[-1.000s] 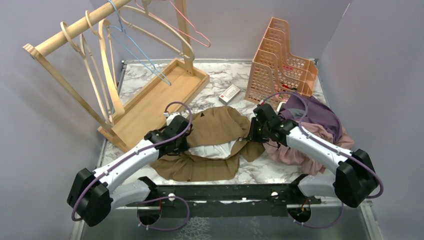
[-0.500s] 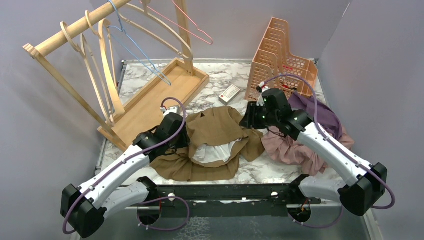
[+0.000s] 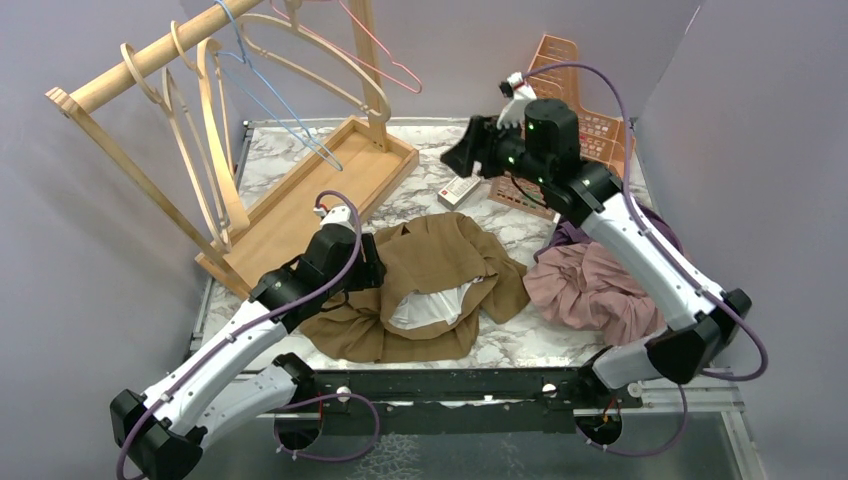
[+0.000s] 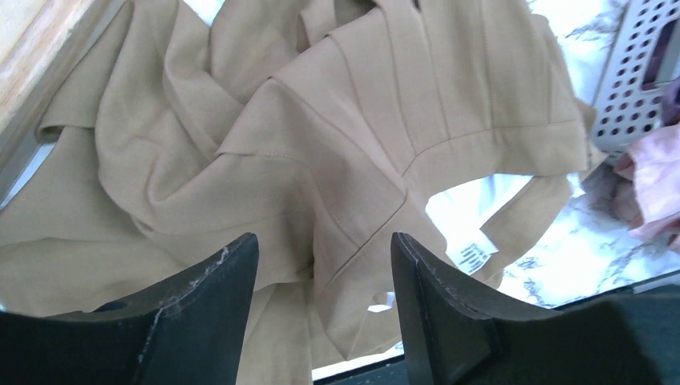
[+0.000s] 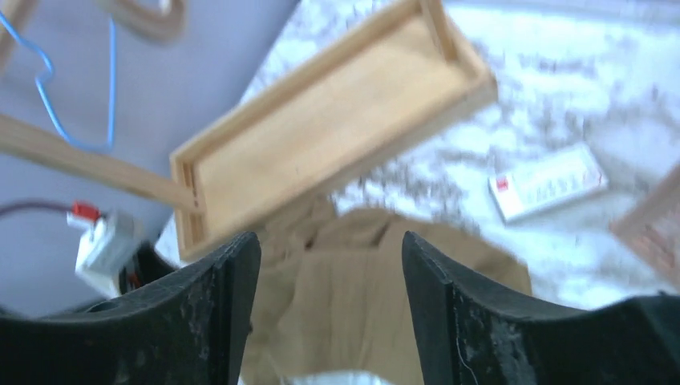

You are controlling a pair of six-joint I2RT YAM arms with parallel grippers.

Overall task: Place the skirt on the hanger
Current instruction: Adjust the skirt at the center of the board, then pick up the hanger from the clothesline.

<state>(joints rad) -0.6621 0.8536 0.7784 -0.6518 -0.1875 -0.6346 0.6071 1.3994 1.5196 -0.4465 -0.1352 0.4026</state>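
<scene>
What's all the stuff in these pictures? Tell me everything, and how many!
Skirt: one, brown with white lining, crumpled mid-table.
Clothes pile: one heap, pink and purple, right of the skirt.
Rack: one, wooden, back left.
Wooden hangers: at least three, pale wood, on the rack's rail.
Blue wire hanger: one, same rail.
Pink wire hanger: one, same rail.
Small box: one, white with red mark, behind the skirt.
File organiser: one, orange, back right.
Table: one, marbled white-grey.
Left gripper: one, black, open, empty, over the skirt.
Right gripper: one, black, open, empty, high at the back.
</scene>
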